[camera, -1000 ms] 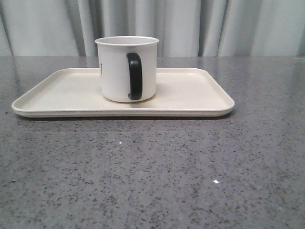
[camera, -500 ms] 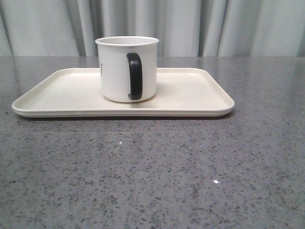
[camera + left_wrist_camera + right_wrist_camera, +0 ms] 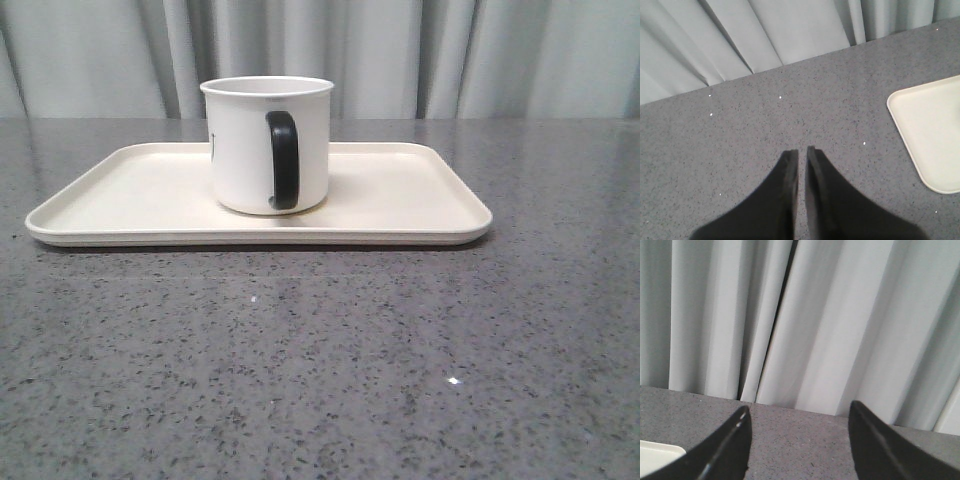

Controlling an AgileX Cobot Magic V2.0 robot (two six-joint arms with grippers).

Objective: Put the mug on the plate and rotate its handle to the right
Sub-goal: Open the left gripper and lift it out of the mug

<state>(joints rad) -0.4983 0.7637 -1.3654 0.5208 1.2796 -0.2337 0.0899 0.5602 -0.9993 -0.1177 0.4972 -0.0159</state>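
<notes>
The white mug [image 3: 250,150] stands upright on the cream plate [image 3: 420,205], a little left of its middle. Its black handle [image 3: 282,160] faces the camera, slightly to the right. No gripper shows in the front view. In the left wrist view my left gripper [image 3: 801,151] hangs shut over bare grey table, with a corner of the plate [image 3: 930,125] off to one side. My right gripper [image 3: 799,411] is open with nothing between its fingers, and a corner of the plate [image 3: 657,452] peeks in at the frame's edge.
Grey speckled tabletop [image 3: 320,360] stretches in front of the plate. Pale pleated curtains [image 3: 400,50] close off the back of the table.
</notes>
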